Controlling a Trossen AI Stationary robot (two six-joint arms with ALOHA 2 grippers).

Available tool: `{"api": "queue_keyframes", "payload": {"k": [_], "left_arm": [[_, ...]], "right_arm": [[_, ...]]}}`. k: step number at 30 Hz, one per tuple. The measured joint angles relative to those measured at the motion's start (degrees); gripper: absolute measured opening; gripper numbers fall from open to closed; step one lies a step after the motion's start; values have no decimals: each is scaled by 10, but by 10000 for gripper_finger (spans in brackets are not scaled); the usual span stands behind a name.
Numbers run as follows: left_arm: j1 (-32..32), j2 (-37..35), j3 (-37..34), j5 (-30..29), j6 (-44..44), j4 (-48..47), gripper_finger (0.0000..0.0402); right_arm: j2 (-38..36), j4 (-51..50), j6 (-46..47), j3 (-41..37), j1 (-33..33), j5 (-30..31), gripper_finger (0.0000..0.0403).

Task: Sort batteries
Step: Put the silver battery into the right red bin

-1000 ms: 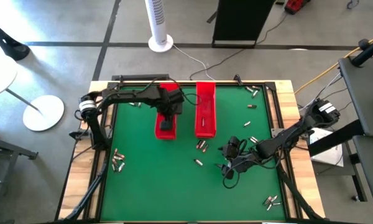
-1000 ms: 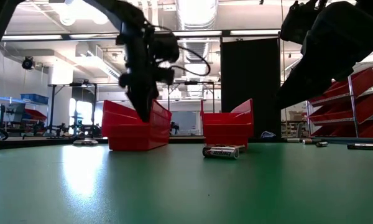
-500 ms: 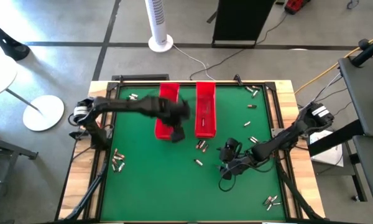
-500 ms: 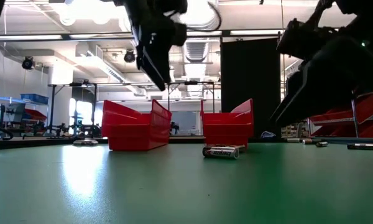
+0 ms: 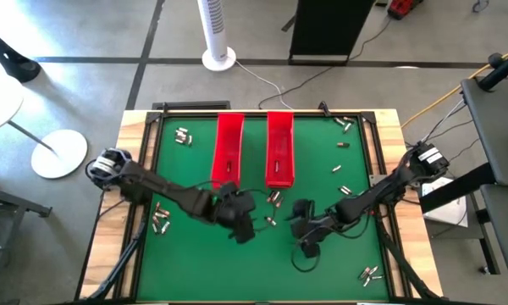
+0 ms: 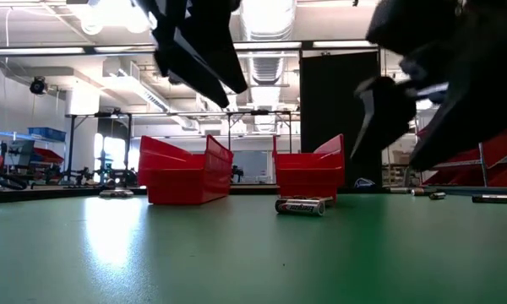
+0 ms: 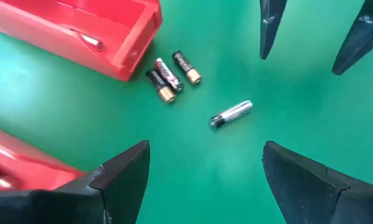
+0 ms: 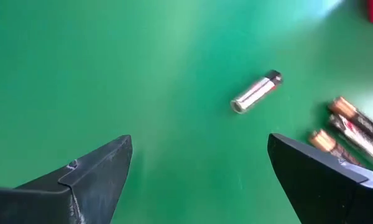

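Here, silver battery point(image 7: 232, 114): lying loose on the green mat point(image 5: 195, 254), between both grippers.
Dark batteries point(image 7: 171, 76): clustered just beside a red tray point(image 7: 74, 34).
Left gripper point(image 5: 241, 222): fingers apart, empty, hovering near.
Right gripper point(image 5: 298, 227): fingers apart, empty, opposite side.

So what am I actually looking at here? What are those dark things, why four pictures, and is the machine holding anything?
It is a robot with two dark arms at a green table. One picture looks straight down from above, one looks level across the tabletop, and two come from cameras on the arms' wrists. The left hand and the right hand both hover near the middle, each with its two fingers open and holding nothing. Between them lies a silvery battery, beside a little cluster of three darker batteries. More batteries lie scattered near the table's edges. Two long red trays stand side by side at the far end; at least one battery already lies in one of them.
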Motion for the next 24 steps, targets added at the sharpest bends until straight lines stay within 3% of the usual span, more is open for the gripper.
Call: {"api": "queue_keyframes", "payload": {"k": [9,17,24], "left_arm": [[-80,0,-124,-144,-37,228,285],[-141,2,-192,-258,-39,358,285],[-151,18,-201,-267,-60,362,285]], "right_arm": [[7,-55,-126,97,-59,-215,368],[67,-52,-241,159,-146,-316,368],[158,-137,-308,223,-188,-348,368]]}}
